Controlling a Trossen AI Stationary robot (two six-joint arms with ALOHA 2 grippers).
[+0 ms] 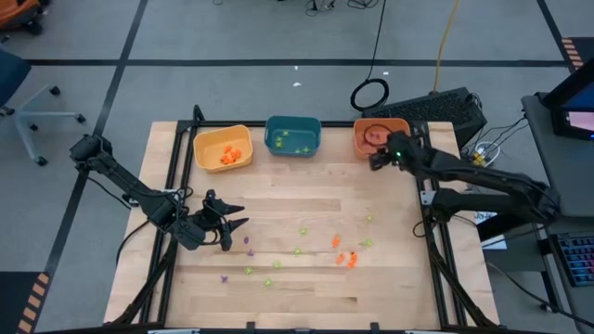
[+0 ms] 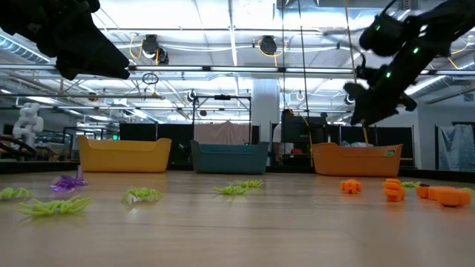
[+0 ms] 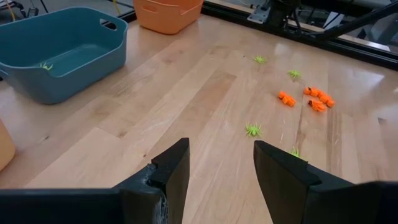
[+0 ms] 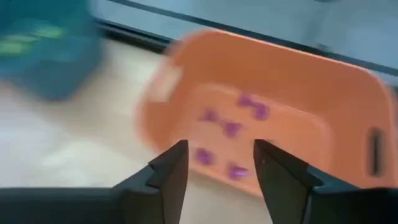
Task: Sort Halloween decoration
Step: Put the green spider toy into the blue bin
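Above the orange bin (image 4: pixel 298 93), the right gripper (image 4: pixel 217 168) hangs parted and empty over purple trinkets (image 4: pixel 231 127). The left gripper (image 3: pixel 217 168), also parted and empty, hovers near loose green trinkets (image 3: pixel 252 130).

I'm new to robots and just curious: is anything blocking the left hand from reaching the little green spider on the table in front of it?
Nothing visible does. The left hand hangs open above bare wood, and the green spider lies just ahead of it with only empty tabletop between them.

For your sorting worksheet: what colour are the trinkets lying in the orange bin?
Purple trinkets lie in the orange bin, clearest in the right wrist view.
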